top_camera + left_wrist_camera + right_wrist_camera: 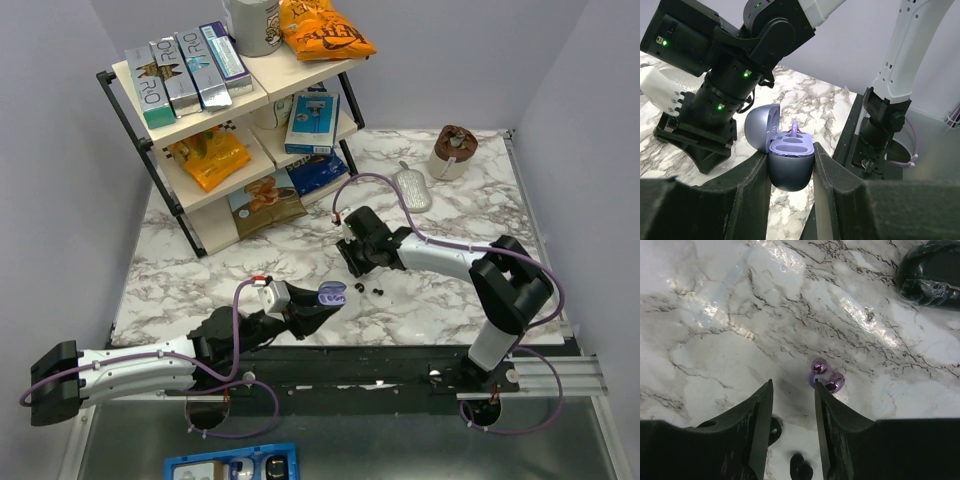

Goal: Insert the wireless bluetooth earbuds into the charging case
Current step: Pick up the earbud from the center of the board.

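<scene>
Marble-pattern desk (200,270) with grey walls around it. At the back left there's a shelf rack (250,100) loaded with boxes and snack bags.

Top view: the left hand (325,300) sits near the front middle of the desk, clamped on the lilac charging case (331,294). The right hand (352,264) is just behind it, pointing down at the marble. A few tiny dark bits (362,288) lie between the two hands, too small to tell what they are. At the back right there's a cup (453,155) with something brown on top. A blue tray (175,465) at the near edge holds some small white and dark items that I can't make out.

Left wrist: the case (790,167) is squeezed between both fingers (747,185). It's upright with the lid (760,130) flipped open to the left. One earbud sits in the case.

Right wrist: the right hand (792,385) has its jaws apart, with small dark bits on the marble between them. One shiny purple earbud lies on the desk, just beside the right fingertip and outside the gap. It isn't in the case.
</scene>
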{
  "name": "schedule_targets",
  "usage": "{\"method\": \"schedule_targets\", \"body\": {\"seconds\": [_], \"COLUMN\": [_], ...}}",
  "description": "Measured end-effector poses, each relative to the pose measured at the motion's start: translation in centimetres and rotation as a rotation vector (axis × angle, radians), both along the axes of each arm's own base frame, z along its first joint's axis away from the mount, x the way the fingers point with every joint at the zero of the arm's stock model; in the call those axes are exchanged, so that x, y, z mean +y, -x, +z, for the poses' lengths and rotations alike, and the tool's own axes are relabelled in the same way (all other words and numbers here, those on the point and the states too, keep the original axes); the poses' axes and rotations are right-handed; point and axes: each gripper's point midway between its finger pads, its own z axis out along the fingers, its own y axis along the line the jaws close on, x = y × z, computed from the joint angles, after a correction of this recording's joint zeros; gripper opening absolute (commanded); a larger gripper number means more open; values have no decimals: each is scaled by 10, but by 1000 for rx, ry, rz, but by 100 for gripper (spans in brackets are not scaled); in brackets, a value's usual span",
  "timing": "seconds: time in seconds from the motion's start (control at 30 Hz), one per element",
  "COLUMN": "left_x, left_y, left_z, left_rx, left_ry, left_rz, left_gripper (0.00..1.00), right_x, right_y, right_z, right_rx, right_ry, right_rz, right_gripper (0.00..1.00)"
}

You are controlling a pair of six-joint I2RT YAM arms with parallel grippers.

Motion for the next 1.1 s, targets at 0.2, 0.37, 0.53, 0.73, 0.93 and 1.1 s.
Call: {"method": "schedule_targets", "body": {"seconds": [0.2, 0.37, 0.53, 0.73, 0.93, 1.1], "left_x": [0, 0, -1, -2, -2, -3], "left_y": [0, 0, 2, 2, 2, 3], "left_z": [0, 0, -1, -3, -5, -5], "left_rx": [-1, -2, -1, 2, 5, 5], "left_ry": [0, -2, -4, -9, -16, -16], "left_rz": [1, 1, -6, -1, 0, -3], "left_gripper": [0, 0, 0, 0, 0, 0], "right_x": [-2, -4, -5, -9, -12, -13], "right_y": [-7, -9, -11, -14, -17, -19], "right_z": [-4, -8, -10, -10, -10, -9], "right_rx": [-13, -16, -19, -35, -43, -43], "right_ry": [26, 45, 52, 63, 74, 77], "right_rz": [-18, -29, -43, -74, -111, -145], "right_gripper": [47, 44, 40, 31, 10, 1]}}
